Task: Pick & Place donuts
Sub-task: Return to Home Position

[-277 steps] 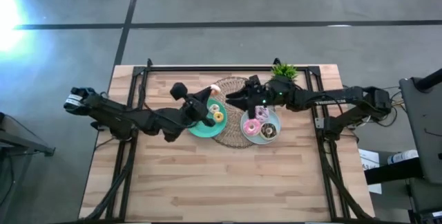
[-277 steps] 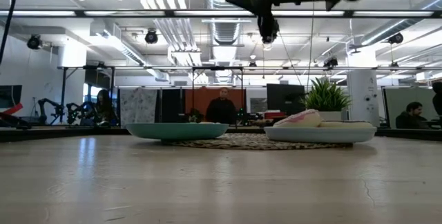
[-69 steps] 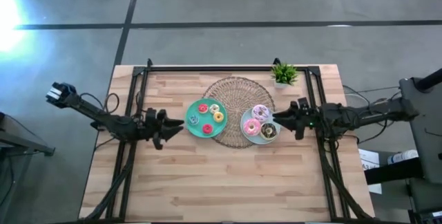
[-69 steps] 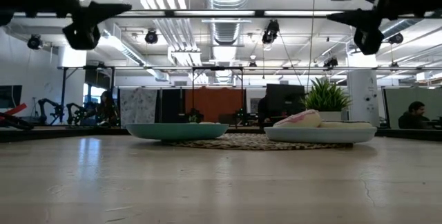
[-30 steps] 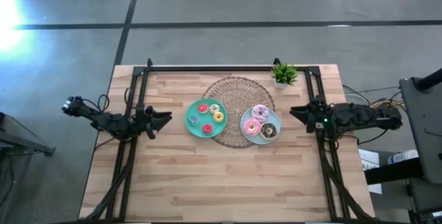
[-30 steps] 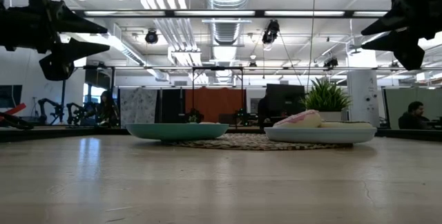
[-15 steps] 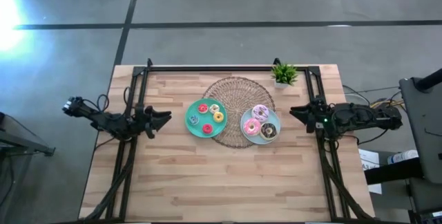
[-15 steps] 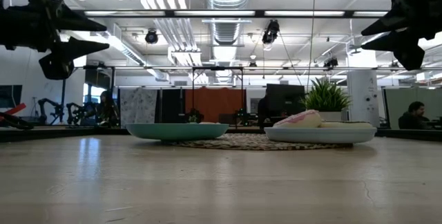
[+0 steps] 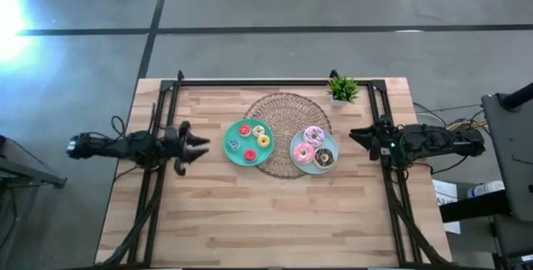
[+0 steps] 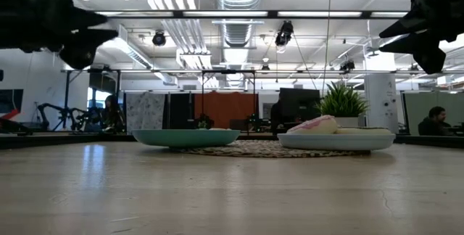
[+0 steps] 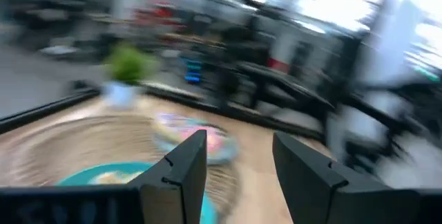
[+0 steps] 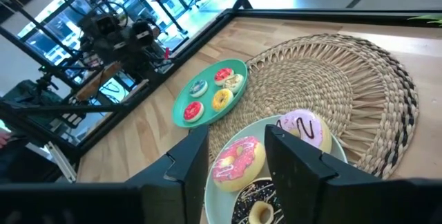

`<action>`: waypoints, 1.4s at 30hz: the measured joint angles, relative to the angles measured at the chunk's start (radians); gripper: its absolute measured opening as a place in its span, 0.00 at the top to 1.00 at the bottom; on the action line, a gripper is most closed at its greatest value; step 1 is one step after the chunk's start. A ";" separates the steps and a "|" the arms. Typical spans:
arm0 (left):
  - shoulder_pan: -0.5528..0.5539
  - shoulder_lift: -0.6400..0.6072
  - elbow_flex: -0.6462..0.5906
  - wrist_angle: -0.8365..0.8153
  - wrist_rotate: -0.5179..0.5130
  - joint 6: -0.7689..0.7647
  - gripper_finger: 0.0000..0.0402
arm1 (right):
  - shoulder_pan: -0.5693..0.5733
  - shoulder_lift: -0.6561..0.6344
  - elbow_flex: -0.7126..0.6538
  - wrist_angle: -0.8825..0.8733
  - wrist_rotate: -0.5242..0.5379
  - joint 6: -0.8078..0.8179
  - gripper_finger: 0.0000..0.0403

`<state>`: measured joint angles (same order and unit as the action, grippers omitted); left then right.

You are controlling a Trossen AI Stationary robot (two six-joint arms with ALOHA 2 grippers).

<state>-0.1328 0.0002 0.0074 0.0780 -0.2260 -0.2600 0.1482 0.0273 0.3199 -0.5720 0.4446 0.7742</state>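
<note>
Shifting since before — left fingers (image 11: 181, 175), spread, right fingers (image 12: 183, 163) unmoved, donuts (image 9: 262, 141) plated.

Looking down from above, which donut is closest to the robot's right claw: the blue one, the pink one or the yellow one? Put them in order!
From the right gripper, in the high view:
1. Pink donut, on the light-blue plate, the plate nearer this gripper.
2. Yellow donut, on the teal plate, on its side facing the gripper.
3. Blue donut, on the teal plate's far side, toward the left arm.
</note>
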 joint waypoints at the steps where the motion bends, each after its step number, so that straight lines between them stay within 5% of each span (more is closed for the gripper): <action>1: 0.032 0.000 0.000 0.003 0.098 0.030 0.65 | 0.000 0.000 0.000 0.000 0.000 0.000 0.66; 4: 0.130 0.000 0.000 0.003 0.323 0.104 0.65 | 0.000 0.000 0.000 0.000 0.000 0.000 0.66; 6: 0.186 0.000 0.000 -0.035 0.358 0.121 0.65 | 0.000 0.000 0.000 0.000 0.000 0.000 0.65; 13: 0.237 0.000 -0.001 -0.069 0.234 0.137 0.65 | 0.000 0.000 0.000 0.000 0.000 0.000 0.67; 42: 0.218 0.037 -0.002 -0.055 0.227 0.087 0.65 | 0.000 -0.001 0.000 0.000 0.000 0.000 0.68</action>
<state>0.0849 0.0376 0.0059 0.0235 0.0013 -0.1726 0.1482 0.0265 0.3195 -0.5720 0.4450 0.7742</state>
